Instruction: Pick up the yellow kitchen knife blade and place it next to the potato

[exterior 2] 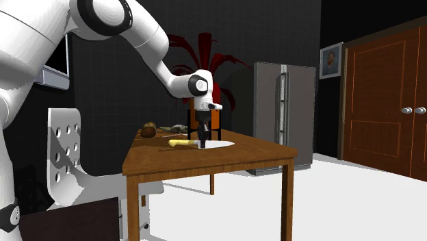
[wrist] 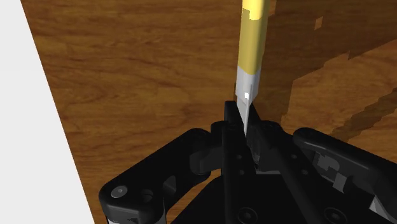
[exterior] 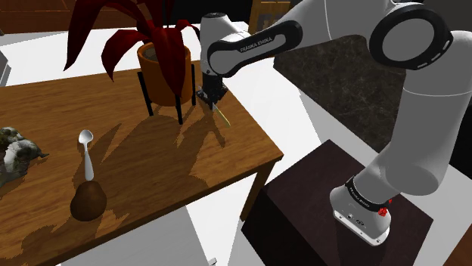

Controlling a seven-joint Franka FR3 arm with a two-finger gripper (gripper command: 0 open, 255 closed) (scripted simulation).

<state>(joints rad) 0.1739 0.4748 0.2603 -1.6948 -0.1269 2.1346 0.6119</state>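
Shoulder view looks down on a wooden table (exterior: 151,174) bearing a red-leaved potted plant (exterior: 163,72), a white spoon (exterior: 87,151) and a brown potato (exterior: 88,202) at the spoon's near end. A grey fridge (exterior 2: 284,116) and a brown door (exterior 2: 383,103) stand beyond. The arm bends down beside the plant. Its gripper (wrist: 245,118) points downward, pinching the yellow-handled knife (wrist: 251,44) by the blade beside the handle, low over the table and well apart from the potato.

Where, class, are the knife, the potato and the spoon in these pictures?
knife (wrist: 252,38): wrist view, on its yellow handle.
potato (exterior: 87,202): shoulder view, on its brown middle.
spoon (exterior: 85,137): shoulder view, on its white bowl.
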